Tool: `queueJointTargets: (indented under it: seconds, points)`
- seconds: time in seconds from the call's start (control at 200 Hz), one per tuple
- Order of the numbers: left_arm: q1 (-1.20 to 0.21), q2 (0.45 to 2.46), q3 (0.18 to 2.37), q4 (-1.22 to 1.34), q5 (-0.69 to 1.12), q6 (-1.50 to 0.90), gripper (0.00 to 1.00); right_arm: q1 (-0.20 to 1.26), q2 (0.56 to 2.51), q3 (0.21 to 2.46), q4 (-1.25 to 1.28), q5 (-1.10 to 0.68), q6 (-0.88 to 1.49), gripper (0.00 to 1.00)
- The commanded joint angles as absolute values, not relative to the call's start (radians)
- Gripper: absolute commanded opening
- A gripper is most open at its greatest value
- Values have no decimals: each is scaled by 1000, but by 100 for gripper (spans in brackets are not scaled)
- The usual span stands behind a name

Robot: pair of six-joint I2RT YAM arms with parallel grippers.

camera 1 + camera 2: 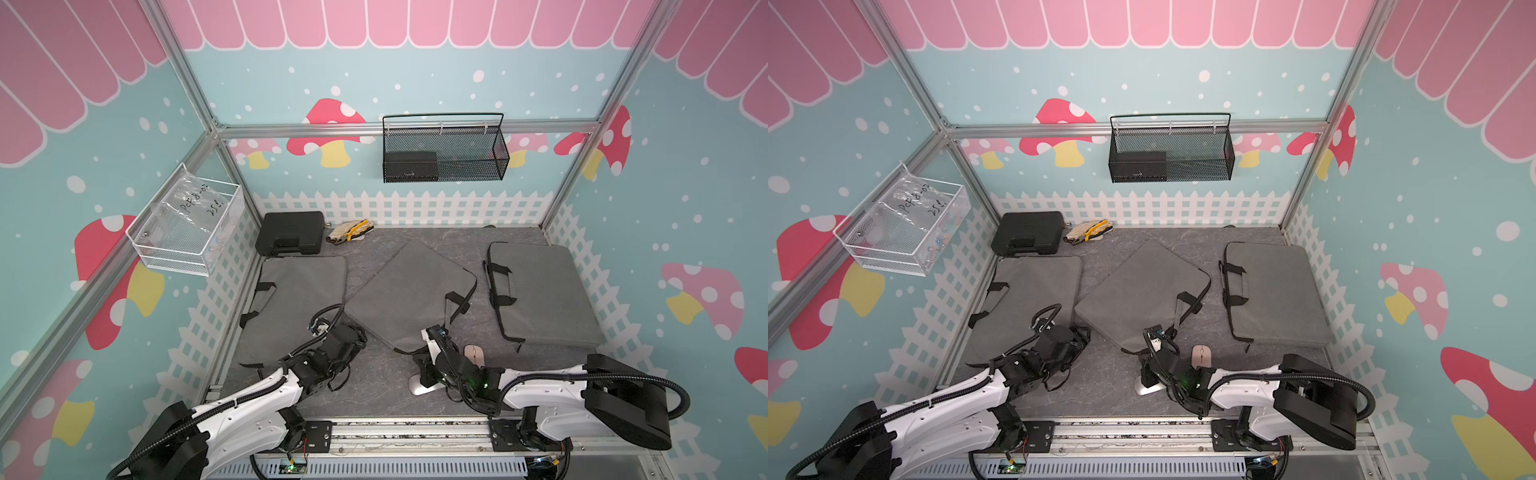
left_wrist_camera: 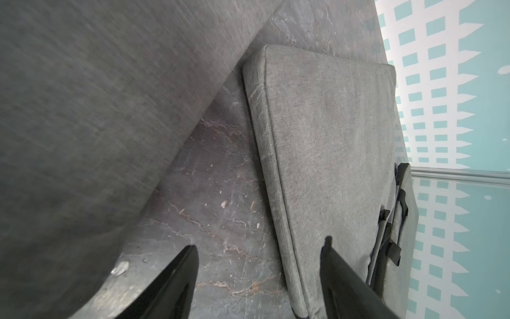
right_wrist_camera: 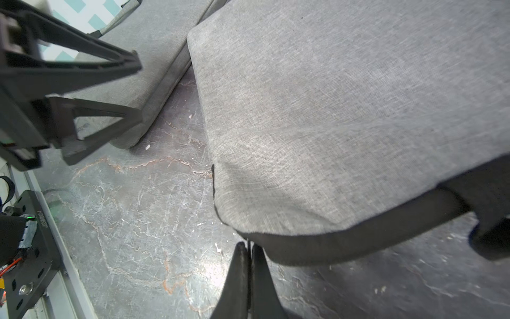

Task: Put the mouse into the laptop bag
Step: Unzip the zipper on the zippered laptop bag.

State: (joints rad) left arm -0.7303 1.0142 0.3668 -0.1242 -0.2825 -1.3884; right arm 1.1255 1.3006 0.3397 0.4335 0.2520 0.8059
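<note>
I have two arms. The mouse (image 1: 473, 352) is small and pink. In both top views it lies on the gray table (image 1: 374, 390), low in the frame and a little right of the middle. It is not in any bag. It lies just beside my right arm (image 1: 540, 386), which hides its near end.

Three gray laptop bags lie on the table. The left bag (image 1: 299, 299) is at the left of the table. The middle bag (image 1: 411, 291) is in the center of the frame, turned at a slant. The right bag (image 1: 544, 291) is at the right. The mouse is between the near corners of the middle bag and the right bag.

My right jaws are pressed tight together. Their tips are right at the dark edge of the middle bag's near corner. I cannot tell if they pinch something small there.

My left jaws are wide apart, with nothing between them. They hang over the bare table in the gap between the left bag and the middle bag. One fingertip (image 2: 329, 250) is in front of the left bag's edge.

A silver thing (image 1: 419, 385) lies on the table, partly under my right arm. I cannot tell what it is.

At the back left of the table is a black case (image 1: 289, 232), with gloves (image 1: 349, 232) just beside it. A black wire basket (image 1: 444, 151) hangs on the back wall. A white wire basket (image 1: 187, 228) hangs on the left wall.
</note>
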Motion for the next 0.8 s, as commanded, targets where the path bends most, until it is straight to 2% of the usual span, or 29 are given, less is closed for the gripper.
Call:
queueJointTargets:
  seconds: [0.0, 0.145, 0.21, 0.29, 0.415, 0.57, 0.795]
  points:
    - [-723, 1071, 407, -30, -251, -1336, 73, 1119, 1265, 320, 439, 287, 827, 0]
    - [-692, 1198, 446, 28, -209, -1318, 72, 1119, 1246, 314, 426, 292, 830, 0]
    - [-673, 1264, 453, 87, -164, -1315, 67, 1119, 1245, 311, 423, 290, 833, 0]
    - [-660, 1342, 465, 139, -132, -1318, 48, 1118, 1251, 315, 424, 286, 833, 0]
    - [-645, 1442, 489, 174, -93, -1334, 0, 1118, 1266, 322, 420, 285, 837, 0]
    - [-644, 1477, 494, 172, -100, -1364, 0, 1121, 1284, 335, 399, 287, 854, 0]
    - [-648, 1421, 489, 127, -140, -1371, 0, 1159, 1401, 410, 425, 261, 865, 0]
